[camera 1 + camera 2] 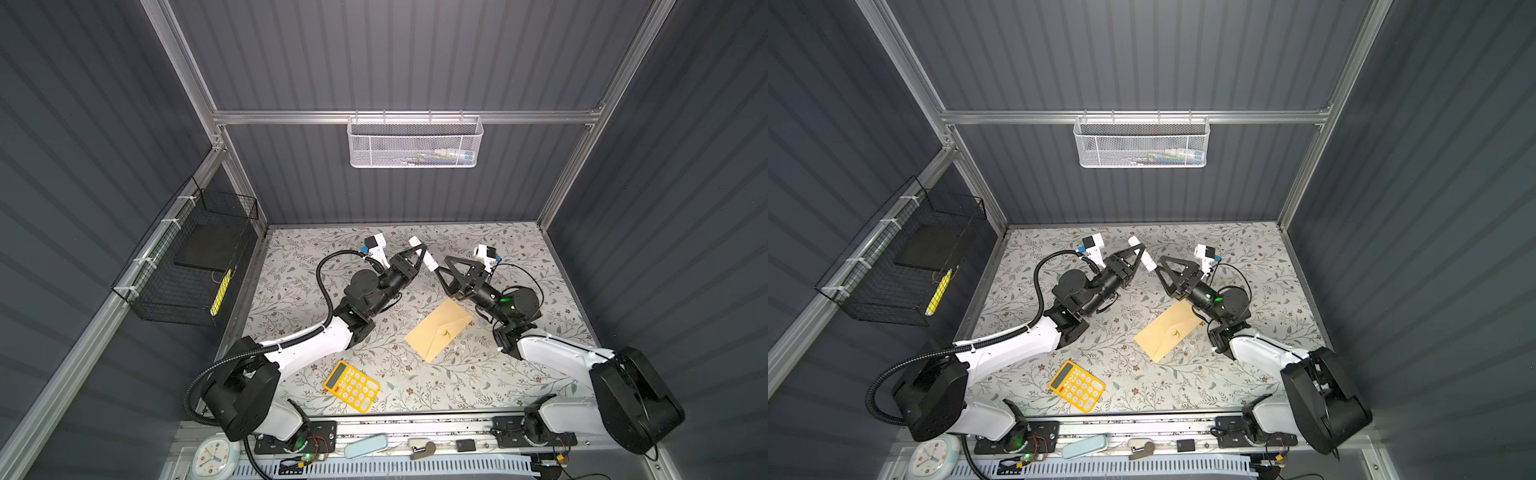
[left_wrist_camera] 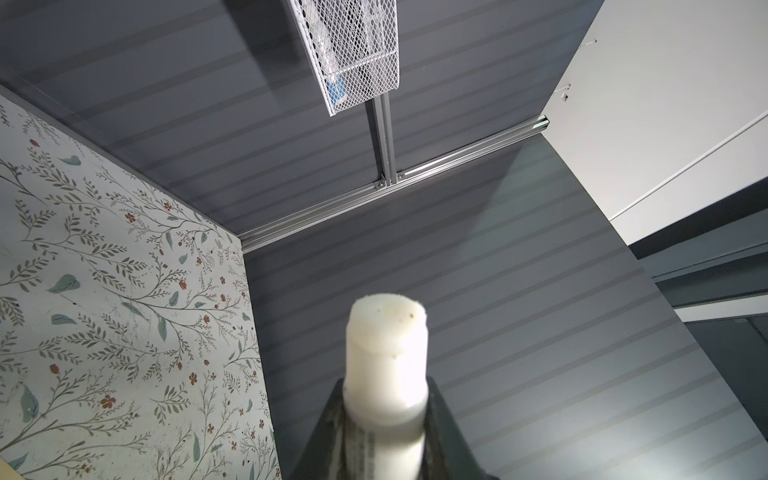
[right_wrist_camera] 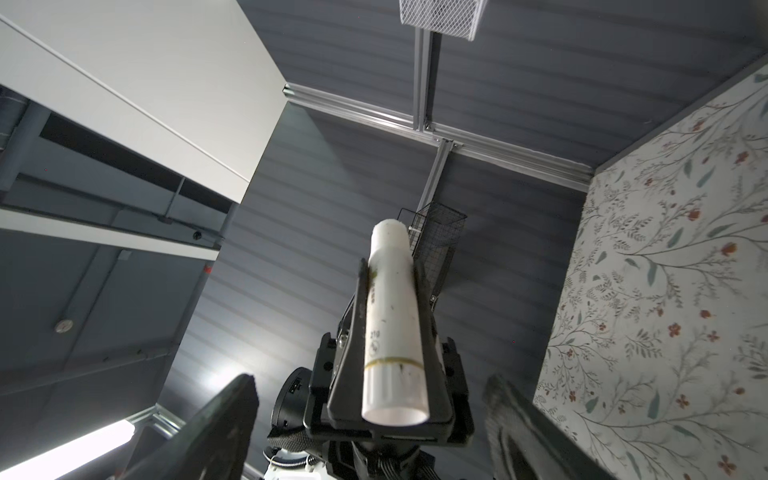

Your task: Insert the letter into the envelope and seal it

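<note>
The envelope (image 1: 438,330) lay flat on the flowered table (image 1: 291,249), right of the middle, between the yellow calculator (image 1: 352,386) and the right arm's wrist, which hung over its far corner. Its long axis ran on a diagonal, from the near left to the far right. The triangular flap was folded over the body from the long near-right edge, and its tip pointed to the far left, at the small gold mark. From the top views I could not tell whether the flap was already stuck or only resting. The letter showed in no view, so I judge it was inside.

The left gripper (image 1: 420,250) was raised above the far part of the table and clamped on the white glue stick (image 2: 386,353), whose capped glue end pointed toward the right gripper (image 1: 441,263). That one stood wide with nothing between its fingers, just beside the tube's cap.

The envelope is thin, light kraft paper and will bend and slide easily, so it is better pressed flat than pinched. A grip should go on a free corner. The tube is stiff and smooth, and its glue is soft and sticky.
</note>
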